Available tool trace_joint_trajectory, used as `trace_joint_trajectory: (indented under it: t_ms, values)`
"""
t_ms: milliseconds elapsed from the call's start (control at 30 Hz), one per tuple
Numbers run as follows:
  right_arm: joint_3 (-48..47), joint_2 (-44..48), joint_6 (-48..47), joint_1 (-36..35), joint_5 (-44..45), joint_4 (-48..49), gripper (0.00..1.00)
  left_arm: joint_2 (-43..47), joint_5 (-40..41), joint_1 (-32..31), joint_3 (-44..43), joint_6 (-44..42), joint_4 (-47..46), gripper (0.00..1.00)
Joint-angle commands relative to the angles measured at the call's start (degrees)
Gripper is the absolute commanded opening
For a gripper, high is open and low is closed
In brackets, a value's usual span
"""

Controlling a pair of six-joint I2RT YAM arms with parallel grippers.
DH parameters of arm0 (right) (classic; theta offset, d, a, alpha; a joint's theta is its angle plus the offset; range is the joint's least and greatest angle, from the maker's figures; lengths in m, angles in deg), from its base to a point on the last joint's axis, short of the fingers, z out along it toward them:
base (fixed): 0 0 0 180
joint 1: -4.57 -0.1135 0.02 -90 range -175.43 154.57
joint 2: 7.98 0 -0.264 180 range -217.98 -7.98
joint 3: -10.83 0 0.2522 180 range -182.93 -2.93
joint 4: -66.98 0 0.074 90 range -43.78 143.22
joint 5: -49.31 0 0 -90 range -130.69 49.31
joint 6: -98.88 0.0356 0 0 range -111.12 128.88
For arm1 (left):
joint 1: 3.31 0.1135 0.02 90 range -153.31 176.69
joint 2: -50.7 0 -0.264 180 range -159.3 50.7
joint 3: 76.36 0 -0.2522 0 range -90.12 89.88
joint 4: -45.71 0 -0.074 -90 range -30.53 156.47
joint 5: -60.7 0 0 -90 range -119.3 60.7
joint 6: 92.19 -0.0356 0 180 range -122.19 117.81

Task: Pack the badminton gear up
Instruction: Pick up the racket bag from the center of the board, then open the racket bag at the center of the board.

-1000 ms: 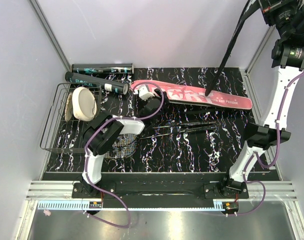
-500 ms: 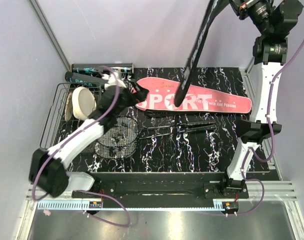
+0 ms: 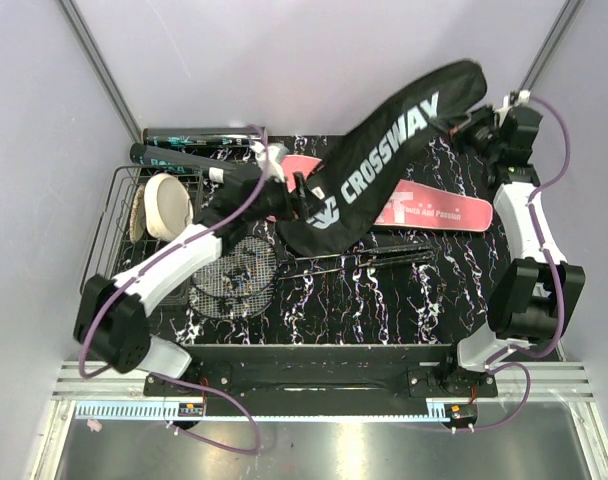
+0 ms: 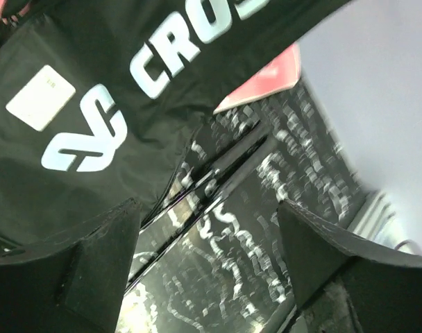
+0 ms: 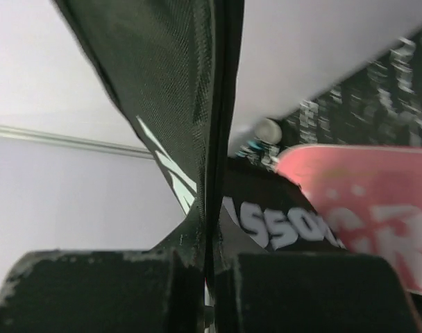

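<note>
The black "CROSSWAY" bag [image 3: 384, 160] hangs slanted over the pink "SPORT" case [image 3: 439, 211], with its lower end near the racket shafts. My right gripper [image 3: 472, 124] is shut on the bag's upper edge [image 5: 209, 139] at the far right. My left gripper [image 3: 306, 193] is open and empty beside the bag's lower end [image 4: 93, 104]; its fingers [image 4: 100, 243] are apart above the shafts [image 4: 221, 163]. The rackets [image 3: 234, 280] lie on the table, handles to the right. Two dark tubes [image 3: 199, 136] lie at the back left. No shuttlecock shows.
A black wire basket [image 3: 109, 250] at the left holds a cream round disc [image 3: 169, 205]. The cell walls stand close at the back and both sides. The table [image 3: 404, 300] has a black marbled top.
The right arm has swung the bag from hanging on edge to slanting flat across the pink case, logo up. The left arm has risen and is now beside the bag's lower end.
</note>
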Motion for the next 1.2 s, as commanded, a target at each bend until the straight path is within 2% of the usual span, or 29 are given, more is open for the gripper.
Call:
trace_joint_trajectory:
  t_ms: [0,33,67,167,233,267,367,433,467,500,533,567,633,667,700,767,800,833,867,900,1067,1167]
  values:
    - [5.60,2.45,-11.64,-0.47,4.10,-2.09,0.00,-5.91,3.17,-6.46,-6.04,-10.98,5.74,0.80]
    - [6.83,2.45,-12.53,-0.30,4.55,-2.18,0.00,-6.88,10.84,-7.87,-7.53,-12.51,6.98,0.75]
    - [7.10,2.28,-13.49,-0.21,5.16,-3.31,0.00,-8.63,13.27,-9.36,-8.33,-13.13,8.12,0.72]
    - [7.19,2.01,-18.41,0.58,6.74,-4.90,0.00,-10.66,13.48,-6.93,-8.95,-8.93,8.40,0.68]
    - [7.71,1.92,-21.32,1.37,8.59,-6.31,0.00,-11.54,11.28,-4.73,-9.39,-3.66,6.38,0.75]
    - [7.89,1.84,-22.28,1.72,8.86,-6.14,0.00,-12.51,10.14,-2.98,-9.83,-2.08,5.50,0.85]
    - [9.30,1.75,-25.89,2.78,8.95,-5.27,0.00,-16.80,8.74,-0.16,-14.47,3.37,6.80,0.89]
    - [12.88,2.10,-26.07,3.74,1.25,1.38,0.00,-20.15,3.75,1.86,-19.12,10.48,7.08,0.86]
    - [14.30,2.27,-25.64,4.09,-2.27,9.77,0.00,-23.21,-4.20,3.70,-19.58,13.64,4.99,0.85]
    - [15.53,2.36,-25.37,4.10,-9.26,14.12,0.00,-24.63,-7.59,4.07,-19.67,20.98,-2.60,0.84]
    - [17.63,2.36,-25.19,4.01,-13.07,18.95,0.00,-25.78,-9.80,4.33,-20.11,24.71,-6.42,0.83]
    - [18.78,2.54,-24.41,4.01,-15.72,27.96,0.00,-27.88,-11.47,4.33,-20.98,27.44,-9.42,0.83]
    - [20.20,2.54,-23.00,4.01,-19.08,33.13,0.00,-29.30,-11.49,3.90,-25.70,29.76,-14.10,0.84]
    - [20.03,2.45,-23.08,4.01,-19.70,34.89,0.00,-29.91,-11.32,3.20,-27.39,28.10,-16.89,0.85]
    - [19.33,2.10,-22.56,4.01,-21.27,35.60,0.00,-30.00,-11.23,2.76,-28.97,20.77,-18.57,0.86]
    - [18.97,0.96,-20.11,4.01,-23.38,40.76,0.00,-30.27,-12.18,1.61,-32.84,11.43,-19.90,0.89]
    - [18.53,0.61,-17.75,4.01,-25.31,42.45,0.00,-30.70,-13.93,1.52,-34.34,3.29,-19.38,0.90]
    - [18.18,0.26,-16.68,4.01,-25.94,43.68,0.00,-32.10,-15.87,1.61,-37.83,-0.44,-18.25,0.90]
    - [17.92,-0.36,-15.88,4.01,-26.55,45.70,0.00,-32.90,-18.15,1.70,-40.13,-4.31,-11.88,0.90]
    - [17.39,-0.71,-14.22,4.01,-27.26,46.67,0.00,-33.78,-18.78,1.78,-44.59,-11.66,-8.51,0.91]
    - [14.58,-4.74,-6.49,4.01,-28.67,57.80,0.00,-40.37,-24.94,2.05,-55.78,-23.22,3.00,0.94]
    - [11.51,-7.82,1.24,4.01,-28.58,65.98,0.00,-43.71,-30.02,2.40,-61.50,-24.83,3.48,0.95]
